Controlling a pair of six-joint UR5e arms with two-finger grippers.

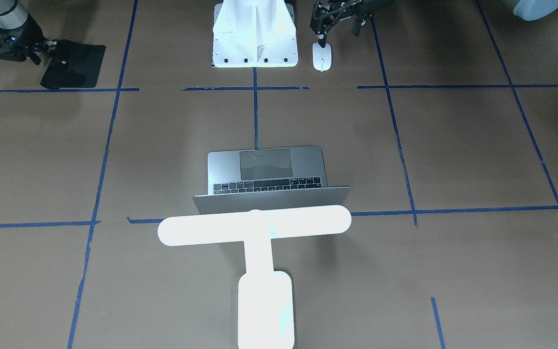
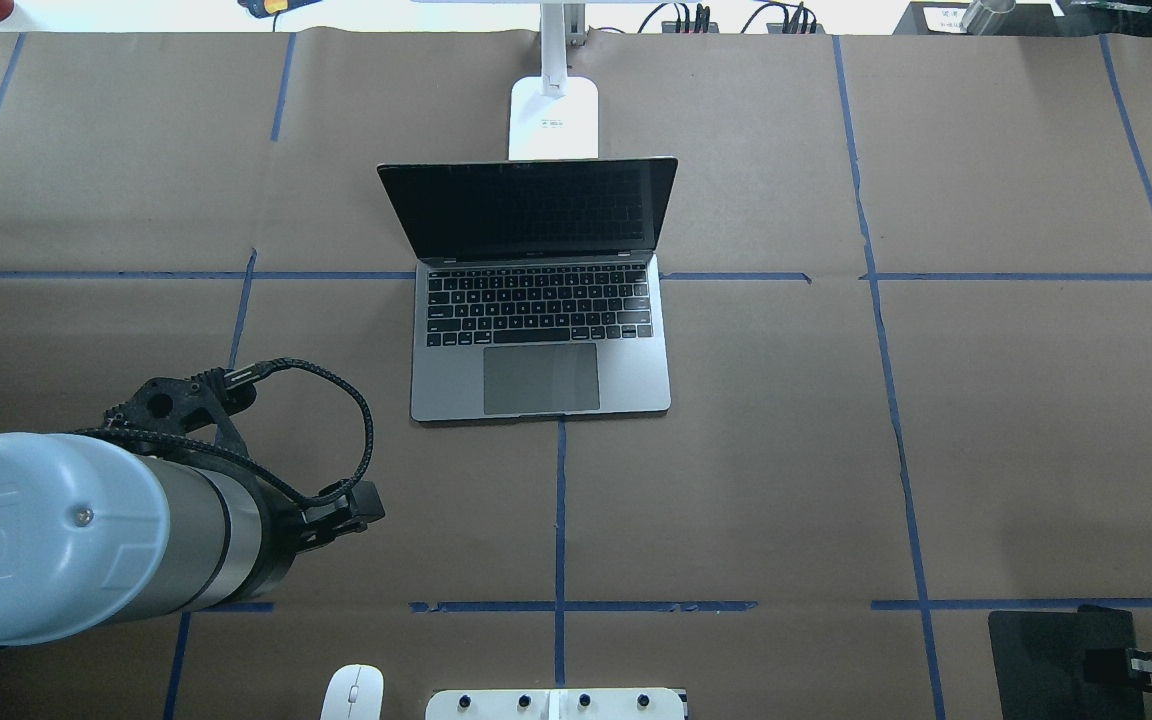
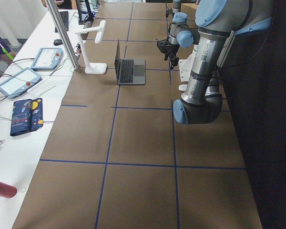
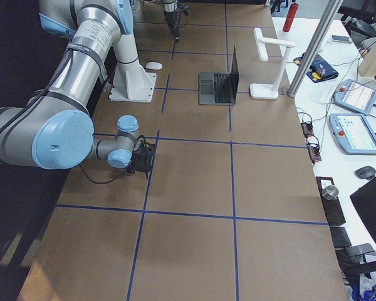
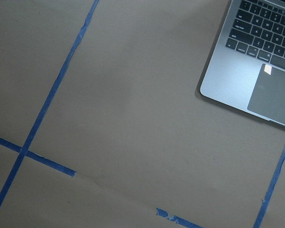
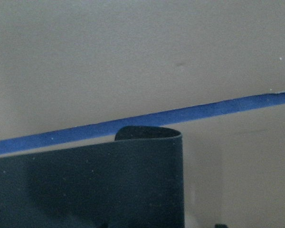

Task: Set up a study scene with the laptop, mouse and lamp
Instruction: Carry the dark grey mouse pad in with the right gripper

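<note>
Exterior front-facing view: the mouse (image 1: pixel 322 57), long axis pointed toward the robot, is pictured on the table (image 1: pixel 453 145) beside the white pedestal (image 1: pixel 255 43), slightly robotward of the raised, spread-open left claw (image 1: pixel 340 34); the right claw (image 1: pixel 54 51), closing on a black mat (image 1: pixel 78 63), is well apart.

We're seeing matt brown paper (image 2: pixel 786 450), a smooth metal laptop (image 2: pixel 446 385), a glossy plastic mouse (image 1: pixel 322 58) and a floppy matt mat (image 1: pixel 78 63).

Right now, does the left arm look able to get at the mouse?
Probably yes. The left tool hangs open and raised near the mouse, nothing lies between them, and the white pedestal beside the mouse leaves a gap.
</note>
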